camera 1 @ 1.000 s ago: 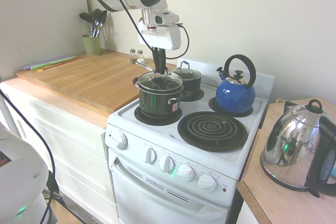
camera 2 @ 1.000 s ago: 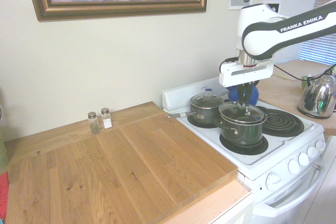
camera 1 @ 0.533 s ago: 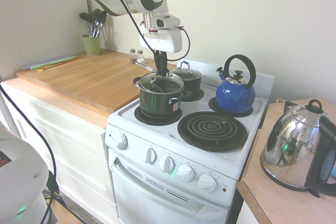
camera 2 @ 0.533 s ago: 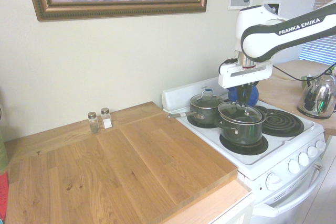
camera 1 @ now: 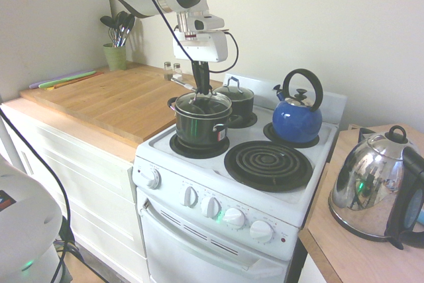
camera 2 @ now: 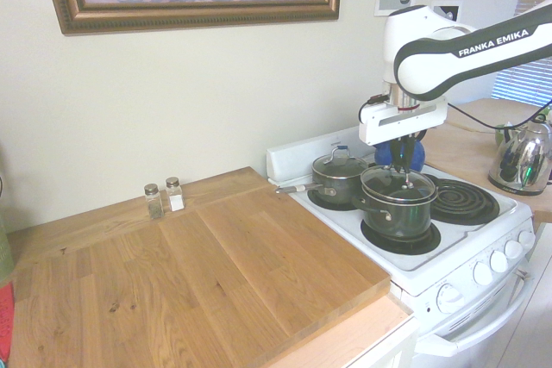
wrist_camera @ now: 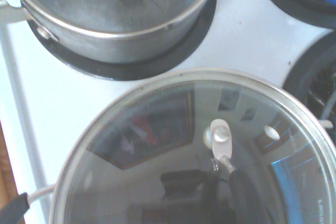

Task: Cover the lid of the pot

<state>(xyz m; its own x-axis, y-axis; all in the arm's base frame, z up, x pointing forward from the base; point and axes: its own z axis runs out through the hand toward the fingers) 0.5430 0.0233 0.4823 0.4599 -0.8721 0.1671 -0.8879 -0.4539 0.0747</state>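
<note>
Pot (camera 1: 201,126) on the stove's (camera 1: 301,198) front burner nearest the bench (camera 1: 119,101), lid (camera 1: 203,103) on top of it, gripper (camera 1: 199,89) directly above the lid's centre. Just behind it, on the rear burner, a smaller pot (camera 1: 236,101). Kettle (camera 1: 297,117) on the other rear burner, near the stove's back edge. Two shakers (camera 2: 164,198) at the bench's back edge by the wall. Utensil cup (camera 1: 115,56) in the bench's far corner.

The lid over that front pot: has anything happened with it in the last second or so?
The lid was already on the pot; it still lies level on the rim. The gripper has opened and let go of the knob. The smaller pot, kettle and shakers have not moved.
</note>
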